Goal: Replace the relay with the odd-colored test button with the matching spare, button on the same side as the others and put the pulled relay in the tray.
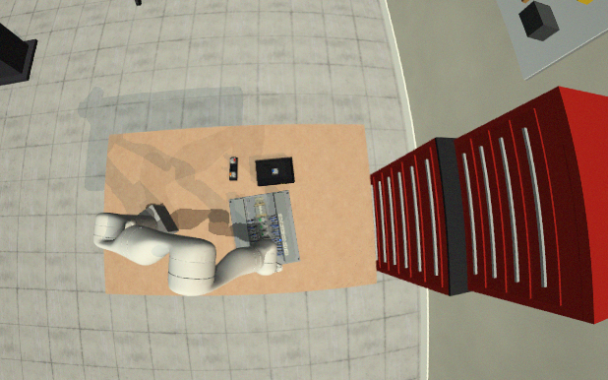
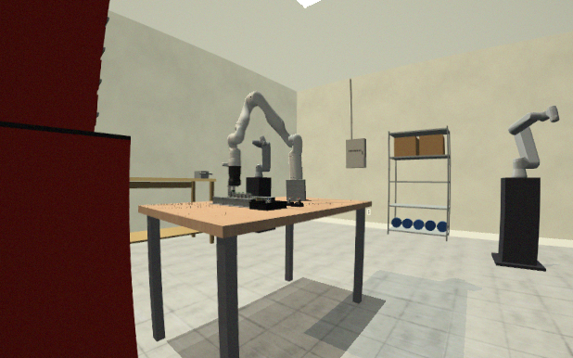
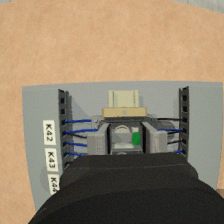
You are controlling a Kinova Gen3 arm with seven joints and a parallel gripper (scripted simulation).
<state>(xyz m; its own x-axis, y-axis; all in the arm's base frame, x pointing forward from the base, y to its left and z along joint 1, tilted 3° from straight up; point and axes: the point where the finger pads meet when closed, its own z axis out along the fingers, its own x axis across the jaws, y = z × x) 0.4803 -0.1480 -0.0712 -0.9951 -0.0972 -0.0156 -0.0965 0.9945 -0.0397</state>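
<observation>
In the wrist view my gripper [image 3: 125,133] is shut on a grey relay with a green test button [image 3: 135,137], its two fingers on the relay's left and right sides. It stands over the grey rack [image 3: 122,130], between the two black wire ducts with blue wires. The cream end of the mounting rail shows just beyond the held relay. The other relays of the row are hidden under my wrist. From above, the rack [image 1: 264,225] lies on the table with the arm's wrist [image 1: 268,256] over its near end. The black tray [image 1: 274,166] holds a small relay. Spare relays [image 1: 233,168] lie left of the tray.
Labels K42 and K43 [image 3: 49,150] run along the rack's left edge. The arm's base [image 1: 160,217] stands at the table's left side. A red tool cabinet [image 1: 498,207] stands beyond the table's right edge. From the side, the arm [image 2: 256,139] arches over the table [image 2: 251,213].
</observation>
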